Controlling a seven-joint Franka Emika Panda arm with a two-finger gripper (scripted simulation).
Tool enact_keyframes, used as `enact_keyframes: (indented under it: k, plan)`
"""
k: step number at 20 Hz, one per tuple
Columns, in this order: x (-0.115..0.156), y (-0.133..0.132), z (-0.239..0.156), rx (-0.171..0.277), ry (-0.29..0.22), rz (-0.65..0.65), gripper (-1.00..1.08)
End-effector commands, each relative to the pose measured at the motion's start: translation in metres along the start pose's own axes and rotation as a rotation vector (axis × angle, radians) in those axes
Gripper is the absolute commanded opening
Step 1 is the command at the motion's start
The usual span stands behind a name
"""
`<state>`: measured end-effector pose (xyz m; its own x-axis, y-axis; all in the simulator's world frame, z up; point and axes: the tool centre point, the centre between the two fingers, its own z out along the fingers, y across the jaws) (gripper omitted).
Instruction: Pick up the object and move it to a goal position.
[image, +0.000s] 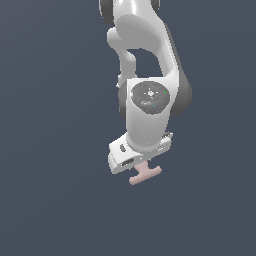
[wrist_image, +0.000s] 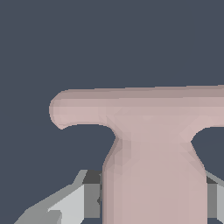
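Observation:
The object is a small pale pink flat piece with a narrow waist and a crossbar sticking out below the white hand of the arm. In the wrist view the object fills the frame, its waist clamped between the two grey fingers and one crossbar showing beyond them. My gripper is shut on the waist, and the hand hides the rest of the piece in the exterior view.
The white arm hangs down from the top of the exterior view. Behind it lies a plain dark blue-grey ground with no other objects or marks in view.

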<state>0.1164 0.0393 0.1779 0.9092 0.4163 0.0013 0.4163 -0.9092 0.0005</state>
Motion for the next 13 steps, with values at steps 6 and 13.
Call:
enact_keyframes:
  k: [6,13]
  plan:
    - [0.011,-0.016,-0.044,0.0,-0.001,0.001,-1.0]
    - [0.014,-0.018,-0.051,0.0,-0.001,0.001,-1.0]
